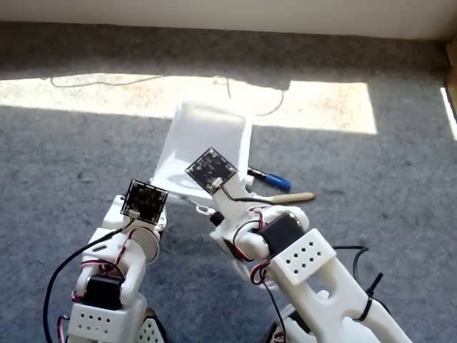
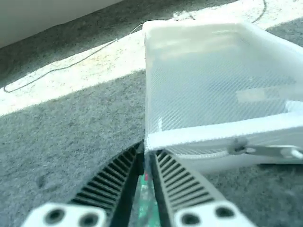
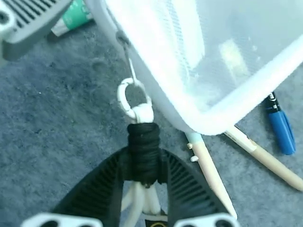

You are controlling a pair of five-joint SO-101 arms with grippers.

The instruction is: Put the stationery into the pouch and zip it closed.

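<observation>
One translucent white mesh pouch (image 2: 213, 85), its zipper pull (image 3: 140, 114) ring-shaped.

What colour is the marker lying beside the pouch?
The marker is blue, best seen in the right wrist view.

Your right gripper (image 3: 143, 163) is clamped on the black-wrapped pull (image 3: 143, 149), whose white ring (image 3: 134, 101) hangs from the zipper tab (image 3: 124, 45) of the mesh pouch (image 3: 213, 61). Two beige pens (image 3: 210, 172) stick out from under the pouch's edge, with a blue pen (image 3: 280, 125) beside them. The left gripper (image 3: 33, 16) sits by a green item (image 3: 75, 14).
</observation>
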